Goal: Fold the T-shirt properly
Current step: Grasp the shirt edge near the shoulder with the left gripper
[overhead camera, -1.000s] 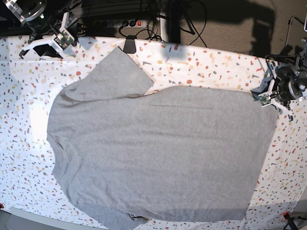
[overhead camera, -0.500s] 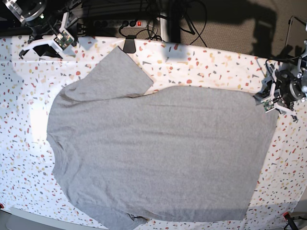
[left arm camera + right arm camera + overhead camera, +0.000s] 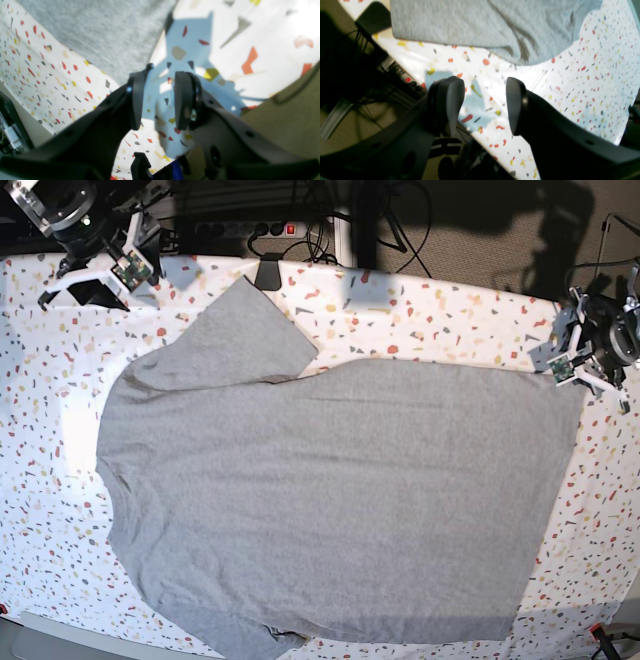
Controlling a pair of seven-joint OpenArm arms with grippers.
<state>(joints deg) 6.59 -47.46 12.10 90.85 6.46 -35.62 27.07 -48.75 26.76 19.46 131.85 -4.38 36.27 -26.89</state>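
Your table [image 3: 40, 480], covered in white speckled cloth, carries the T-shirt [image 3: 340, 500] spread flat, plain grey side up, one sleeve angled toward the far edge and its hem toward the base view's right. Your left gripper [image 3: 156, 100] hangs over bare cloth just beyond the hem corner, jaws parted and empty. Your right gripper [image 3: 485, 105] sits near the far corner by the sleeve, jaws wide apart, holding nothing.
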